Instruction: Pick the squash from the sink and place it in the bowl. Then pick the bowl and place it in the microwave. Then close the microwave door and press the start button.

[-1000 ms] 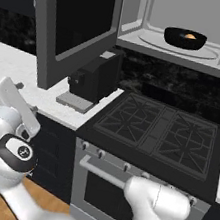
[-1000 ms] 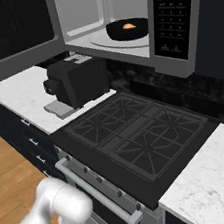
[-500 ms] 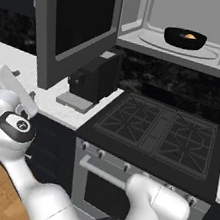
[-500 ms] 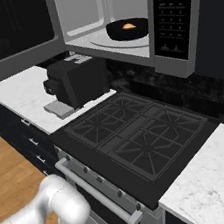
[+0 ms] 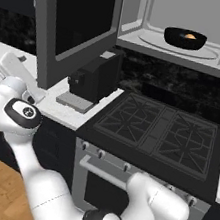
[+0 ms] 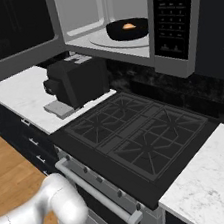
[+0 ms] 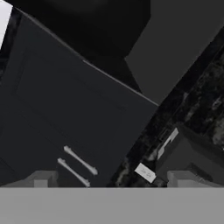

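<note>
The microwave (image 5: 182,23) (image 6: 100,14) stands open above the stove. On its turntable sits the black bowl (image 5: 171,37) (image 6: 117,32), and the orange squash (image 5: 191,37) (image 6: 128,26) lies inside it. The microwave door (image 5: 76,20) (image 6: 7,38) is swung wide to the left. My white hand (image 5: 18,72) hangs low at the left, just outside the door's outer edge and apart from it. My gripper (image 7: 111,180) is open, its fingertips (image 7: 41,179) far apart with nothing between them. The sink is out of view.
A dark coffee machine (image 5: 95,76) (image 6: 74,81) (image 7: 192,157) stands on the white counter (image 5: 64,109) (image 6: 20,94) below the door. The black stove (image 5: 163,136) (image 6: 137,135) is to its right. Dark cabinet doors with silver handles (image 7: 81,159) face the hand. The microwave's control panel (image 6: 173,14) is on its right side.
My arm has lifted: the hand and elbow have risen at the left toward the open door. The bowl, squash and door have not moved.
</note>
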You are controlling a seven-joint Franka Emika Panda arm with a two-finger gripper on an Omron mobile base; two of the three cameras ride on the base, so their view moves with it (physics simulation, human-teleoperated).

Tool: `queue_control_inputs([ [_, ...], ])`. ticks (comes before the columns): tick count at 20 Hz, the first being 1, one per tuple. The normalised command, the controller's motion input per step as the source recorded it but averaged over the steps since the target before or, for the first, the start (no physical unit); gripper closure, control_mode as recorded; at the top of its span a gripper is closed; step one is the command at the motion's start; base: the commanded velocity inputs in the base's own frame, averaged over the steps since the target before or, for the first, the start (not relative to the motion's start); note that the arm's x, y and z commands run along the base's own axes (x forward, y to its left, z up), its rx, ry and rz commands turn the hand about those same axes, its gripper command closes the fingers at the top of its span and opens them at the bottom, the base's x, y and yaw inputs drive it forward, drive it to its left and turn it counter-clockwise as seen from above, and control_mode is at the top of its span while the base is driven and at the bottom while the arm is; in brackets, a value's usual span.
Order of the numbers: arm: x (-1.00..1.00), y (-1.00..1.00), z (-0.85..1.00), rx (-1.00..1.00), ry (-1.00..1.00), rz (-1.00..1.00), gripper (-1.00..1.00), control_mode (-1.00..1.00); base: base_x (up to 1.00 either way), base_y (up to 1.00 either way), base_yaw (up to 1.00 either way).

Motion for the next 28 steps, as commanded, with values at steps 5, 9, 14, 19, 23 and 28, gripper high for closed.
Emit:
queue_control_inputs([
  [5, 0.0, -0.52, 0.04, 0.29, -0.24, 0.0, -1.0, -1.0, 0.0, 0.0, 0.0],
  [9, -0.04, -0.47, 0.0, 0.35, -0.2, -0.02, -1.0, -1.0, 0.0, 0.0, 0.0],
  [14, -0.4, -0.61, 0.02, 0.42, -0.22, -0.04, -1.0, -1.0, 0.0, 0.0, 0.0],
  [19, -0.41, -0.85, 0.05, 0.43, -0.18, -0.06, -1.0, -1.0, 0.0, 0.0, 0.0],
  [23, -0.29, -0.99, 0.09, 0.42, -0.09, -0.04, -1.0, -1.0, 0.0, 0.0, 0.0],
  [28, -0.01, -0.97, 0.11, 0.37, -0.01, 0.0, -1.0, -1.0, 0.0, 0.0, 0.0],
])
